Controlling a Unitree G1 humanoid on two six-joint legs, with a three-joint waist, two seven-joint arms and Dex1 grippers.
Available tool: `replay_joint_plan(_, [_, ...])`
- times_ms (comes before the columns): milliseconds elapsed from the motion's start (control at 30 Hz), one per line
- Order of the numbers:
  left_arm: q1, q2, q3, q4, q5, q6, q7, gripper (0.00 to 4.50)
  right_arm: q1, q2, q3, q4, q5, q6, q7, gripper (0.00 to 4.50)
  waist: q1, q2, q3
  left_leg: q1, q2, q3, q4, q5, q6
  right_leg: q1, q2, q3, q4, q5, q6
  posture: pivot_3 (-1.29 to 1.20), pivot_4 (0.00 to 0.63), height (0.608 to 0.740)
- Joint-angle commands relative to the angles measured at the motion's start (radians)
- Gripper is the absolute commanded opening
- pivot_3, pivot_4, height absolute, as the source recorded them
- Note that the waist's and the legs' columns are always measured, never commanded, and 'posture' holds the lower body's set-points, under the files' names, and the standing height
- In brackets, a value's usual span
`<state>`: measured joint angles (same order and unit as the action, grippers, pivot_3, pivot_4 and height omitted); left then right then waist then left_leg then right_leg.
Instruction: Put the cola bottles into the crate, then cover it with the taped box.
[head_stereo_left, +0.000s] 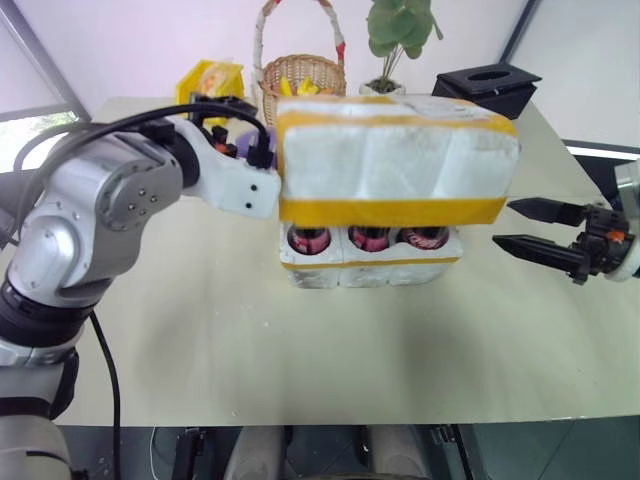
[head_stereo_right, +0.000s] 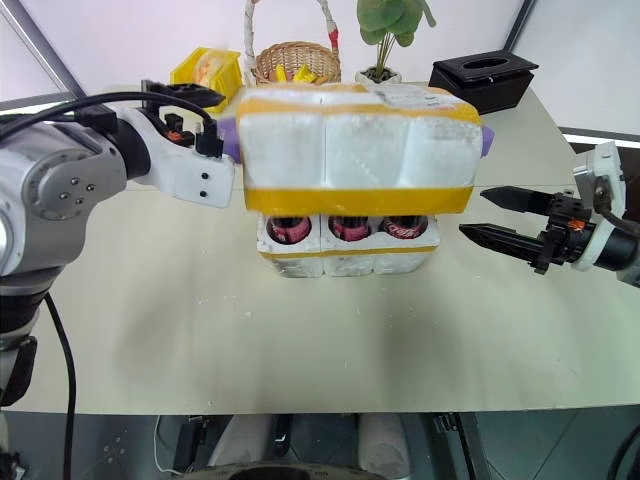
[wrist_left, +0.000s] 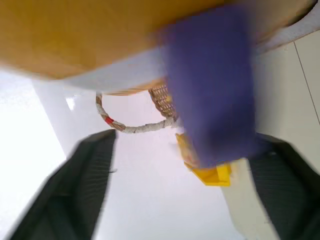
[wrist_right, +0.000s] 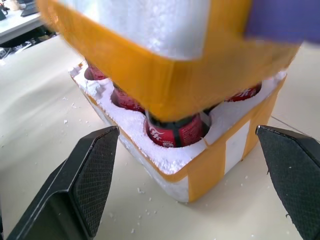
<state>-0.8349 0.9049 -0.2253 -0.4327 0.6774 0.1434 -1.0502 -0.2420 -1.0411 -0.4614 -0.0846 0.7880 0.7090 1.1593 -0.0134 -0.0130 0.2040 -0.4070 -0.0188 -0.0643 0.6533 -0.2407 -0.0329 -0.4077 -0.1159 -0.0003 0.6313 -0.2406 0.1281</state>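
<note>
The taped box (head_stereo_left: 395, 160) is just above the cola bottles (wrist_right: 175, 131), whose red labels show in the gap between it and the crate (head_stereo_left: 370, 270) below; it is still moving down and has not yet seated over the crate's rim. The crate rests near the middle of the table (head_stereo_left: 300, 360). The left gripper (wrist_left: 180, 200) is at the box's purple end with its fingers spread apart, one to each side of that end and clamping nothing, so the box is falling, just released. The right gripper (head_stereo_right: 500, 220) hangs just off the other end, fingers apart and empty, probably placed to steady or nudge the box. A basket (head_stereo_left: 300, 70), a yellow bin (head_stereo_left: 210, 80) and a black tissue box (head_stereo_left: 487, 82) stand along the far edge.
</note>
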Motion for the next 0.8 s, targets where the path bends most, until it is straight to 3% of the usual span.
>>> replay_joint_plan(33, [-0.039,-0.007,0.034,-0.002,-0.011,-0.006,0.010,4.46,-0.022,0.002,-0.005,0.009,-0.002,-0.020,0.007,4.50,0.000,0.000,0.000,0.000,0.000,0.000,0.000,0.000,0.000,0.000,0.000,0.000,0.000,0.000,0.000,0.00,0.150,0.738])
replay_joint_plan(467, [0.085,0.137,0.215,0.020,-0.248,-0.001,-0.064,4.46,-0.033,-0.010,0.002,0.072,-0.029,-0.046,0.047,4.50,-0.002,0.000,0.000,0.000,0.000,0.000,0.000,0.000,0.000,0.000,0.000,0.000,0.000,0.000,0.000,0.00,0.150,0.738])
replay_joint_plan(600, [0.165,0.164,0.261,0.035,-0.319,0.075,-0.098,4.46,-0.052,-0.021,0.018,0.098,-0.046,-0.054,0.066,4.50,-0.002,0.000,0.000,0.000,0.000,0.000,0.000,0.000,0.000,0.000,0.000,0.000,0.000,0.000,0.000,0.00,0.150,0.738])
replay_joint_plan(733, [0.228,0.152,0.338,0.091,-0.469,0.201,-0.138,4.46,-0.057,-0.032,0.024,0.111,-0.058,-0.054,0.089,4.50,-0.003,0.000,0.000,0.001,0.000,0.000,0.000,0.000,0.000,0.000,0.000,0.000,0.001,0.000,0.000,0.00,0.150,0.738])
replay_joint_plan(800, [0.272,0.131,0.422,0.136,-0.631,0.279,-0.206,4.46,-0.055,-0.039,0.023,0.117,-0.065,-0.056,0.102,4.50,-0.006,0.000,0.000,0.001,0.000,0.000,0.000,0.000,0.000,0.000,0.000,0.000,0.001,0.000,0.000,0.00,0.150,0.738])
